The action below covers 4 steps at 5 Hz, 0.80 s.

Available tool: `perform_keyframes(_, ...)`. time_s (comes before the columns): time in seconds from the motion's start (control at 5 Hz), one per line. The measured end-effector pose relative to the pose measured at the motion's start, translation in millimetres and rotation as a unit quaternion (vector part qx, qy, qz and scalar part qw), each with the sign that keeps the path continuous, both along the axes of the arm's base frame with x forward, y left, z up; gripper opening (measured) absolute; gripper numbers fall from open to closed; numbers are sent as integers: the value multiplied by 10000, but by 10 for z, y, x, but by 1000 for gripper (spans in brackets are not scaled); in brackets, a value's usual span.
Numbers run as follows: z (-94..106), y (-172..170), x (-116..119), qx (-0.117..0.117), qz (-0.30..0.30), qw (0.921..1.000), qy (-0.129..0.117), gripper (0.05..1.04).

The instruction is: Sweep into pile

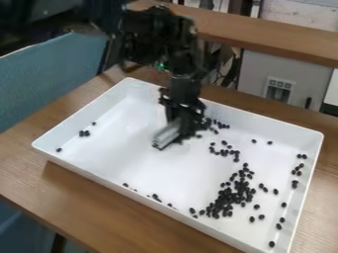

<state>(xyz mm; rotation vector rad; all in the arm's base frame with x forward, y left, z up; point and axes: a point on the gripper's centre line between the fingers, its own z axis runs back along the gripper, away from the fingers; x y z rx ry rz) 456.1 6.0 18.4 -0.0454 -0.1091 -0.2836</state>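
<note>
Camera view, centre: the end effector [182,113] grips a grey tool [167,134]; sweeping hard might scatter those black beans [230,198].

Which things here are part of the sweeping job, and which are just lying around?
Job:
small dark pieces
white tray
gripper
pale tool at the gripper

Just around:
blue chair
wooden table
wooden ledge

Wooden table [79,190]; blue chair [59,74] (at left); wooden ledge [277,37] at back; grey panel [257,74] below.
</note>
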Motion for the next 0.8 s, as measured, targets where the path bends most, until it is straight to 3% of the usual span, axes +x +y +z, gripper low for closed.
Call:
perform_keyframes(0.4,-7,-925,-116,-178,-930,9955,-62,387)
perform_keyframes(0.6,2,-1099,-154,-266,-1048,9941,-58,387)
perform_keyframes(0.8,37,-1108,-233,-185,-933,9955,-23,387)
